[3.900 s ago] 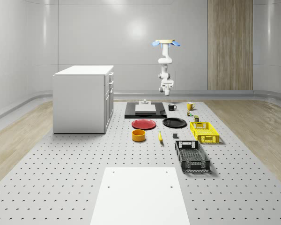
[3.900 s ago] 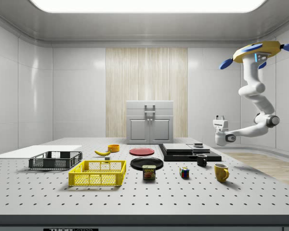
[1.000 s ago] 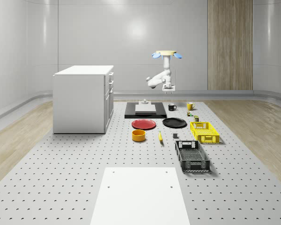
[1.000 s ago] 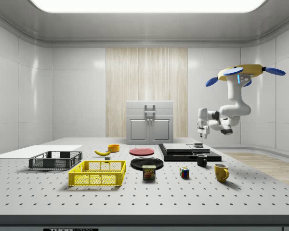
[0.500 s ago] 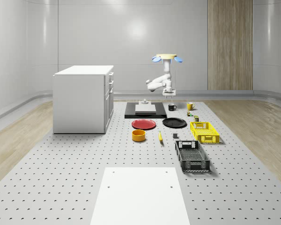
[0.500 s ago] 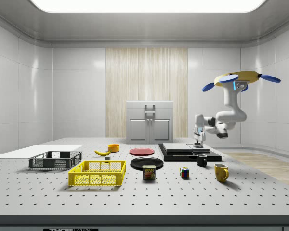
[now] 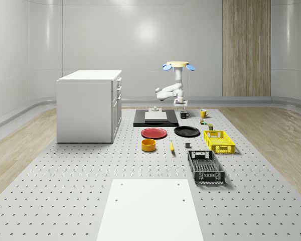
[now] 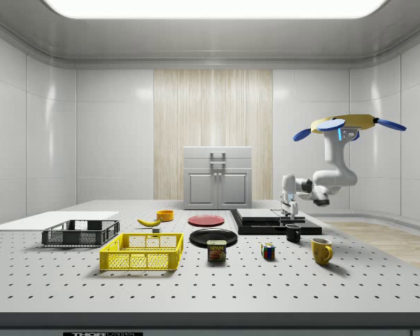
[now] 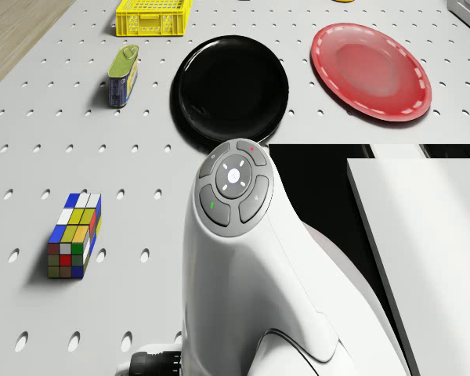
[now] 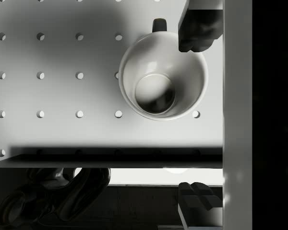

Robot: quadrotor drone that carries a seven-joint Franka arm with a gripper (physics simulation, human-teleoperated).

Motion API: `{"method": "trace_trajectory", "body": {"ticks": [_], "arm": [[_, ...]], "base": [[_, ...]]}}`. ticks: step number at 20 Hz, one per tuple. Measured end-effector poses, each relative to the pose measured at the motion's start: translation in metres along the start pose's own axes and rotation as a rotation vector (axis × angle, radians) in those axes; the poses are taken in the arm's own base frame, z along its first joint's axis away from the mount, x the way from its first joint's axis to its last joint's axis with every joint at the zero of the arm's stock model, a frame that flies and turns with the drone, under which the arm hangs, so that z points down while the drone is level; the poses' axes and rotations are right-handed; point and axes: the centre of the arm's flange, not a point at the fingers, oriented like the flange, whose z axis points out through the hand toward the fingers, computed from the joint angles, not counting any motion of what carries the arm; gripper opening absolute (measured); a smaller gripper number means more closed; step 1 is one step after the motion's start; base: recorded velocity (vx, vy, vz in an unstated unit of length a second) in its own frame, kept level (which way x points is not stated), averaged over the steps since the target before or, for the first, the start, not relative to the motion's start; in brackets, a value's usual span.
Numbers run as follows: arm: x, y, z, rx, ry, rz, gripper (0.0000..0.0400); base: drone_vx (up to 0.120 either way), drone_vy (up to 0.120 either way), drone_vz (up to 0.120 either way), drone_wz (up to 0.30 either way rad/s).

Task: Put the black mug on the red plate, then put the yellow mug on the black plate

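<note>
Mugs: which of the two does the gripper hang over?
The black mug: the gripper hangs just above it, beside the black slab. The yellow mug stands apart, nearer the side camera.

In the drone view, the white curved arm (image 9: 251,282) covered the perforated grey surface (image 9: 63,141) beneath it and was cut off at the frame's lower edge. The yellow slatted crate (image 9: 153,16) was cut off by the upper edge. In the wrist view, one dark fingertip (image 10: 197,31) overlapped the rim of the white-lined mug (image 10: 161,76); its outer colour was hidden. In the whole-scene view, the tool (image 7: 180,104) was too small to tell its fingers apart.
</note>
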Motion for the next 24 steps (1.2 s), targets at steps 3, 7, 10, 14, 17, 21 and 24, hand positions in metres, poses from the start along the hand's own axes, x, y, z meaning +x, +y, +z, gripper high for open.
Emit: {"method": "trace_trajectory", "body": {"ticks": [3,7,10,14,17,21,24], "arm": [[0.000,0.000,0.003,0.000,0.000,0.000,0.0400],[0.000,0.000,0.016,0.000,0.000,0.000,0.0400],[0.000,0.000,0.026,0.000,0.000,0.000,0.0400],[0.000,0.000,0.036,0.000,0.000,0.000,0.0400],[0.000,0.000,0.042,0.000,0.000,0.001,0.0400],[-0.002,0.002,0.047,-0.001,0.000,0.001,0.0400],[-0.003,0.003,0.048,-0.001,0.000,0.001,0.0400]], "base": [[0.000,0.000,-0.013,0.000],[0.000,0.000,0.000,0.000],[0.000,0.000,0.000,0.000],[0.000,0.000,0.000,0.000],[0.000,0.000,0.000,0.000],[0.000,0.000,0.000,0.000],[0.000,0.000,0.000,0.000]]}}
